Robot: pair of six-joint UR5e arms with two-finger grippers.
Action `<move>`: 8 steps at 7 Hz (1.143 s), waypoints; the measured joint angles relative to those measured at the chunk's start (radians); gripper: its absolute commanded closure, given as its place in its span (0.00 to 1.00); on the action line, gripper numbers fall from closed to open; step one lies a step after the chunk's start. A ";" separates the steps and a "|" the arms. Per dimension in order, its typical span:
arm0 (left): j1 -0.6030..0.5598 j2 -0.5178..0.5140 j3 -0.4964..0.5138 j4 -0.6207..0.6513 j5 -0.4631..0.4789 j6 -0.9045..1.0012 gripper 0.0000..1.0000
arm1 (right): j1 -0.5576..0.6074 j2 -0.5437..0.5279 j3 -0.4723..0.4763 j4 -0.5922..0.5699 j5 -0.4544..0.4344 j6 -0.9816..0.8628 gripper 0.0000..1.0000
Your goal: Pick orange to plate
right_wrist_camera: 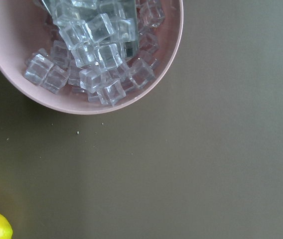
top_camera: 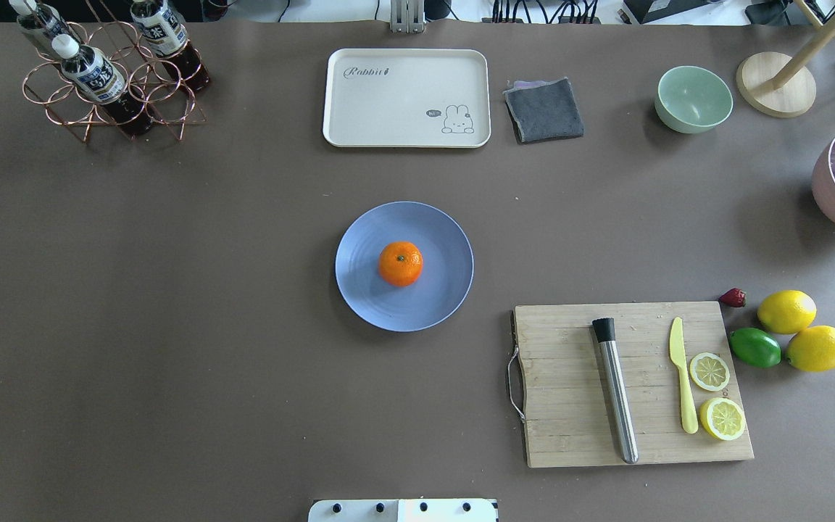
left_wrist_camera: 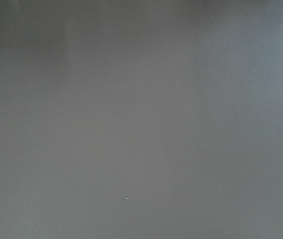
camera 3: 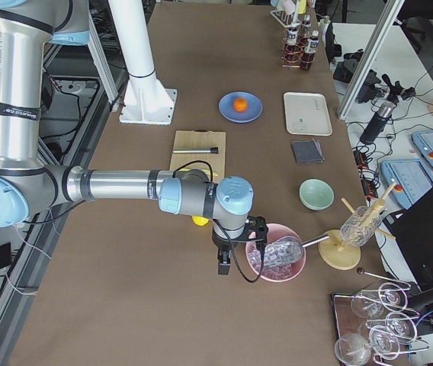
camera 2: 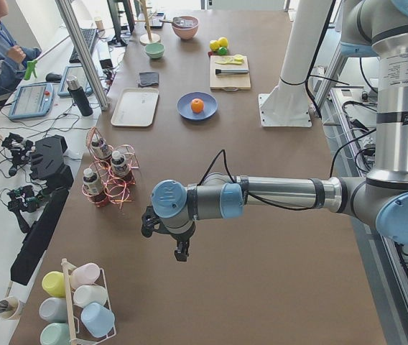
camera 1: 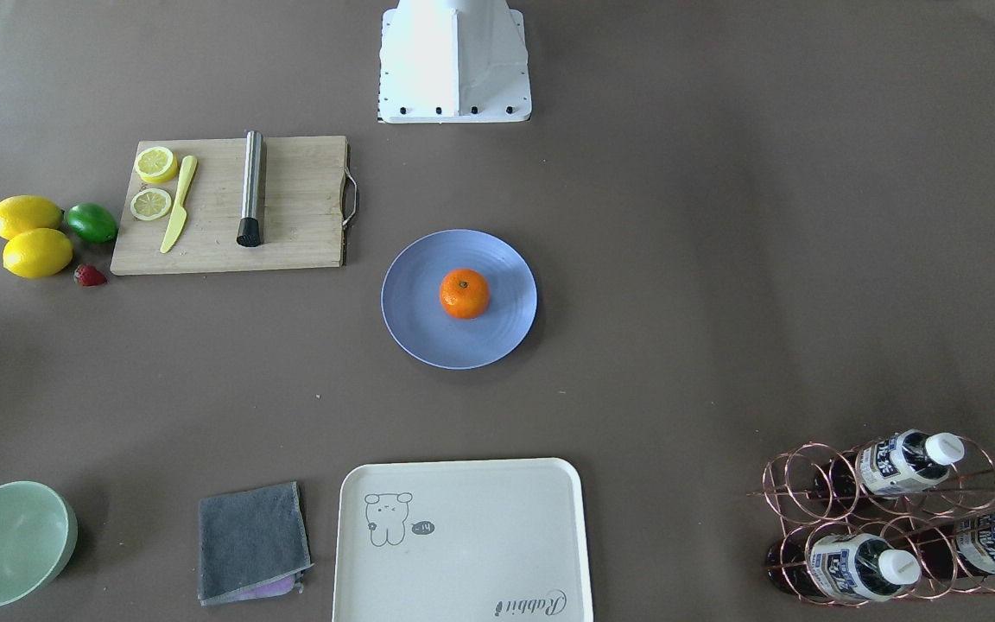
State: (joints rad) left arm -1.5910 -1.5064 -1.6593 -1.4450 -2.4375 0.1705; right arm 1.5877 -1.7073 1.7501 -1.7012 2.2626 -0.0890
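The orange point(camera 1: 464, 293) point(top_camera: 400, 263) rests at the middle of the periwinkle-blue plate point(camera 1: 418, 333) point(top_camera: 364, 293) in the table's centre, with nothing touching it. Neither gripper appears in the overhead or front views. In the left side view my left gripper point(camera 2: 181, 251) hangs over bare table far from the plate point(camera 2: 184, 112); I cannot tell whether it is open or shut. In the right side view my right gripper point(camera 3: 222, 263) hovers beside a pink bowl of ice point(camera 3: 276, 255), and its state cannot be told either. Both wrist views show no fingers.
A wooden cutting board point(top_camera: 570, 377) holds a steel muddler, a yellow knife and lemon slices. Beside it lie two lemons point(top_camera: 787, 312), a lime point(top_camera: 754, 347) and a strawberry. A cream tray point(top_camera: 406, 98), grey cloth, mint bowl point(top_camera: 694, 98) and bottle rack point(top_camera: 109, 72) line the far edge.
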 measured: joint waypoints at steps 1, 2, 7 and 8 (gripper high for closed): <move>-0.003 0.000 0.000 0.000 0.000 0.000 0.02 | 0.000 0.000 0.001 0.000 0.000 0.000 0.00; -0.008 0.000 -0.001 0.000 0.000 0.001 0.02 | 0.000 0.000 0.001 0.000 0.001 0.000 0.00; -0.019 -0.001 -0.002 0.000 -0.001 0.000 0.02 | 0.000 0.000 0.000 0.000 0.002 0.000 0.00; -0.020 -0.001 -0.002 0.000 -0.002 0.000 0.02 | 0.000 0.000 0.000 0.000 0.002 0.000 0.00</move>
State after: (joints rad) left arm -1.6105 -1.5077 -1.6613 -1.4454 -2.4390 0.1701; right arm 1.5876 -1.7073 1.7504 -1.7012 2.2642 -0.0890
